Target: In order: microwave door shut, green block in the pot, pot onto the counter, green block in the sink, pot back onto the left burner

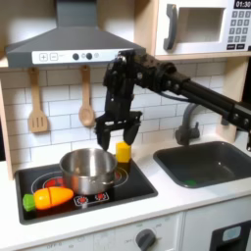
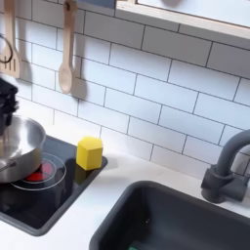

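Observation:
The white microwave door (image 1: 196, 27) with its dark handle (image 1: 172, 27) lies flush with the case at top right of the first exterior view. The steel pot (image 1: 88, 169) (image 2: 15, 148) stands on the black cooktop (image 1: 137, 181), with a red burner ring (image 1: 41, 182) peeking out at its left. My gripper (image 1: 117, 137) hangs open just above the pot's right rim, nothing between its fingers. The green block is in the sink; the pot's inside shows only steel. The dark sink (image 1: 201, 162) (image 2: 176, 220) is set in the white counter (image 1: 191, 204) at the right.
A yellow block (image 1: 123, 151) (image 2: 90, 152) stands on the cooktop's back right corner, close to the pot. An orange carrot (image 1: 54, 197) with a green end lies at the cooktop's front left. The faucet (image 1: 186, 125) (image 2: 229, 166) rises behind the sink. Wooden utensils (image 1: 37, 103) hang on the tiles.

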{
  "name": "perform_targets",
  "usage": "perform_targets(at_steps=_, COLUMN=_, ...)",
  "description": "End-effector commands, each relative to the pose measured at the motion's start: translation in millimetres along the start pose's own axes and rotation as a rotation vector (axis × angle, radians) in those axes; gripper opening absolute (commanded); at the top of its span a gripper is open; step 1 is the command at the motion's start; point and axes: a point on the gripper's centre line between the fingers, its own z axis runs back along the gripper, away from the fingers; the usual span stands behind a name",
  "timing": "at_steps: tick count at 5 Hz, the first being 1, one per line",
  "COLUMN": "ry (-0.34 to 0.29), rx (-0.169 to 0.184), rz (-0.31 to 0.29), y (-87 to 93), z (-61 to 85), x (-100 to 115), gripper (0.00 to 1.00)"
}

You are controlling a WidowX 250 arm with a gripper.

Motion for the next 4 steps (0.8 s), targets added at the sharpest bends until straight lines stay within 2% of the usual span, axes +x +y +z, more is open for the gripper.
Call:
perform_targets(at_steps=1, ry=-0.085, rx=-0.094, rz=-0.165, y=-48.4, z=17.6, x=18, gripper=1.00)
perform_targets(at_steps=2, ry=-0.140, rx=-0.129, rz=-0.240, y=-74.0, z=33.1, x=30, gripper=1.00)
perform_targets(at_steps=4, ry=-0.241, rx=-0.162, rz=-0.290, y=-90.7, z=64.0, x=33, gripper=1.00)
